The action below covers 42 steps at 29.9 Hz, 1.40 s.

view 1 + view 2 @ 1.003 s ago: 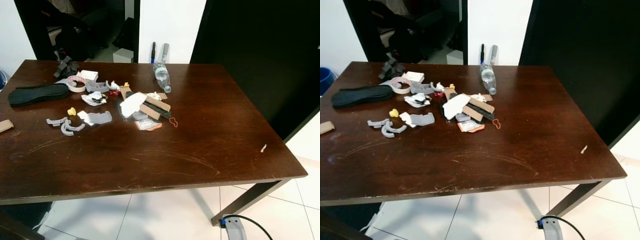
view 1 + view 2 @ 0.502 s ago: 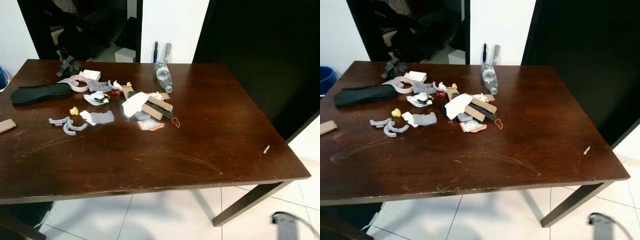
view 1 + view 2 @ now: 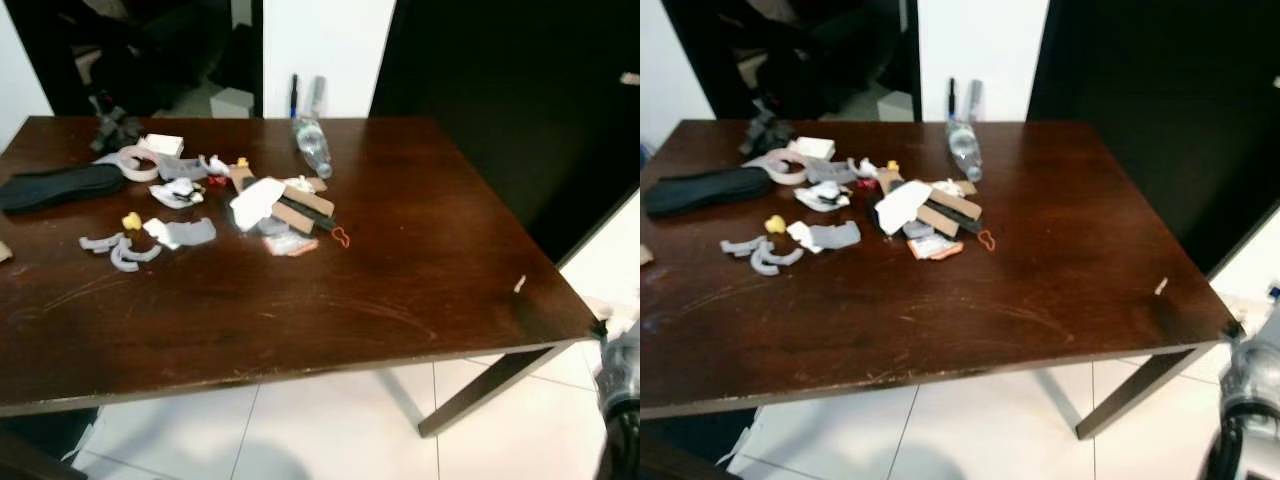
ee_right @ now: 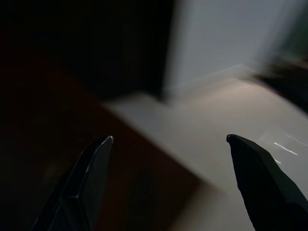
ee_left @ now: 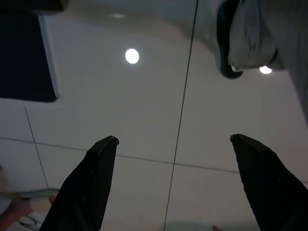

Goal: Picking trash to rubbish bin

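Trash lies in a heap on the left half of the dark wooden table point(image 3: 430, 280): a white paper point(image 3: 256, 200), cardboard strips point(image 3: 297, 212), a small wrapper point(image 3: 290, 245), a red rubber band point(image 3: 340, 237) and grey plastic pieces point(image 3: 120, 250). A clear plastic bottle point(image 3: 309, 145) lies near the far edge. A small white scrap point(image 3: 519, 284) sits close to the right edge. My right arm point(image 3: 620, 370) is raised beside the table's near right corner. Its gripper point(image 4: 169, 138) is open, with a blurred table edge and floor behind it. The left gripper point(image 5: 173, 138) hangs open over white floor tiles.
A black shoe insole point(image 3: 55, 186) and a tape roll point(image 3: 130, 163) lie at the table's far left. A dark panel point(image 3: 500, 100) stands behind the right side. A doorway point(image 3: 150, 50) opens at the back left. White tiled floor point(image 3: 330, 430) runs under the near edge.
The camera has shifted slightly, so the whole scene sits differently in the picture. My right arm has come up from the bottom edge to beside the table's near right corner.
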### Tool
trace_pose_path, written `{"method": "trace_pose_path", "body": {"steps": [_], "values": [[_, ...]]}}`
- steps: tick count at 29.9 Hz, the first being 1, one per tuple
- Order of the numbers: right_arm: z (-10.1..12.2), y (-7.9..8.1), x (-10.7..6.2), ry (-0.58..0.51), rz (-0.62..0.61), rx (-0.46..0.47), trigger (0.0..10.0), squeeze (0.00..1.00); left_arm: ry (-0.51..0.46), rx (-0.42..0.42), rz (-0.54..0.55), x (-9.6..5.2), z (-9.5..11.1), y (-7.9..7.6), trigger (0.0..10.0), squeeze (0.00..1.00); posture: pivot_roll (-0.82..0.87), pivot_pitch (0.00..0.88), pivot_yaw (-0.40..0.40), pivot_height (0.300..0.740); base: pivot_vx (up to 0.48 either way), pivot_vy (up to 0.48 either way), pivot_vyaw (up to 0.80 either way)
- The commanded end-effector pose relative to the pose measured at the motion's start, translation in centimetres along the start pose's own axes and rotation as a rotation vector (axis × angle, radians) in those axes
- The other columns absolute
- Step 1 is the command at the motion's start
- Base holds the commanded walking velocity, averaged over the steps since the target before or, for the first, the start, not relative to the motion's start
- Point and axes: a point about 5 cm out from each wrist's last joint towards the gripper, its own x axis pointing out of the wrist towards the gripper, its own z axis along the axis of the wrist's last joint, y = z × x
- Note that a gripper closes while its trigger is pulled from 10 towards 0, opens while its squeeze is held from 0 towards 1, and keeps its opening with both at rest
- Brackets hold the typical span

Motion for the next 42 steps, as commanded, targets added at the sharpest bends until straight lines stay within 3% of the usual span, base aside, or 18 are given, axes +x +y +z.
{"method": "trace_pose_path", "body": {"steps": [1,2,5,8,9,10,11,12,13,14,16,18,19,23,33,42], "values": [[0.7,2.8,0.1,-0.034,0.171,0.043,10.0,0.0,0.033,0.008,-0.011,-0.1,-1.1,-0.4,10.0,0.0,0.11,0.101,-0.065,0.74,0.0,0.0,0.0],[2.2,6.7,-0.1,-0.083,0.361,0.072,10.0,0.0,0.035,0.005,-0.012,-0.1,-1.2,-0.5,10.0,0.0,0.11,0.101,-0.065,0.74,0.0,0.0,0.0],[2.6,8.0,-0.3,-0.095,0.423,0.075,10.0,0.0,0.036,0.004,-0.013,-0.1,-1.2,-0.5,10.0,0.0,0.11,0.101,-0.065,0.74,0.0,0.0,0.0],[3.4,15.1,-2.5,-0.13,0.741,0.086,10.0,0.0,0.04,-0.004,-0.013,-0.1,-1.5,-0.7,10.0,0.0,0.12,0.109,-0.08,0.74,0.0,0.0,0.0],[3.4,15.1,-2.5,-0.13,0.741,0.086,10.0,0.0,0.04,-0.004,-0.013,-0.1,-1.5,-0.7,10.0,0.0,0.12,0.109,-0.08,0.74,0.0,0.0,0.0],[3.3,17.5,-3.6,-0.123,0.842,0.091,10.0,0.0,0.042,-0.007,-0.013,-0.1,-1.6,-0.8,10.0,0.0,0.12,0.109,-0.08,0.74,0.0,0.0,0.0],[3.2,18.9,-4.2,-0.116,0.897,0.093,10.0,0.0,0.044,-0.008,-0.013,-0.1,-1.7,-0.8,10.0,0.0,0.13,0.117,-0.087,0.74,0.0,0.0,0.0],[3.2,18.9,-4.2,-0.116,0.897,0.093,10.0,0.0,0.044,-0.008,-0.013,-0.1,-1.7,-0.8,10.0,0.0,0.13,0.117,-0.087,0.74,0.0,0.0,0.0],[2.8,22.4,-6.3,-0.104,1.028,0.077,10.0,0.0,0.046,-0.018,-0.012,-0.1,-1.9,-0.9,10.0,0.0,0.15,0.125,-0.099,0.74,0.0,0.0,0.8],[2.8,22.4,-6.3,-0.104,1.028,0.077,10.0,0.0,0.046,-0.018,-0.012,-0.1,-1.9,-0.9,10.0,0.0,0.15,0.125,-0.099,0.74,0.0,0.0,0.8],[2.6,24.6,-7.8,-0.087,1.114,0.076,10.0,0.0,0.048,-0.028,-0.01,-0.2,-2.0,-0.9,10.0,0.0,0.16,0.125,-0.102,0.74,0.0,0.0,0.8],[2.6,24.6,-7.8,-0.087,1.114,0.076,10.0,0.0,0.048,-0.028,-0.01,-0.2,-2.0,-0.9,10.0,0.0,0.16,0.125,-0.102,0.74,0.0,0.0,0.8],[1.7,26.1,-9.0,-0.047,1.157,0.062,10.0,0.0,0.052,-0.043,-0.008,-0.2,-2.4,-1.0,10.0,0.0,0.19,0.123,-0.114,0.74,0.0,0.0,0.8],[0.0,27.5,-10.7,0.003,1.203,0.056,10.0,0.0,0.063,-0.064,-0.005,-0.3,-3.0,-1.2,10.0,0.0,0.2,0.124,-0.125,0.74,0.0,0.0,0.8],[-0.9,28.4,-12.0,0.009,1.228,0.04,10.0,0.0,0.056,-0.07,0.004,-0.3,-2.9,-1.0,10.0,0.0,0.2,0.122,-0.119,0.74,0.0,0.0,0.8],[-0.6,28.4,-11.7,-0.018,1.159,0.018,10.0,0.0,0.026,-0.055,0.012,-0.1,-1.8,-0.7,10.0,0.0,0.18,0.122,-0.112,0.74,0.0,0.0,0.0]]}}
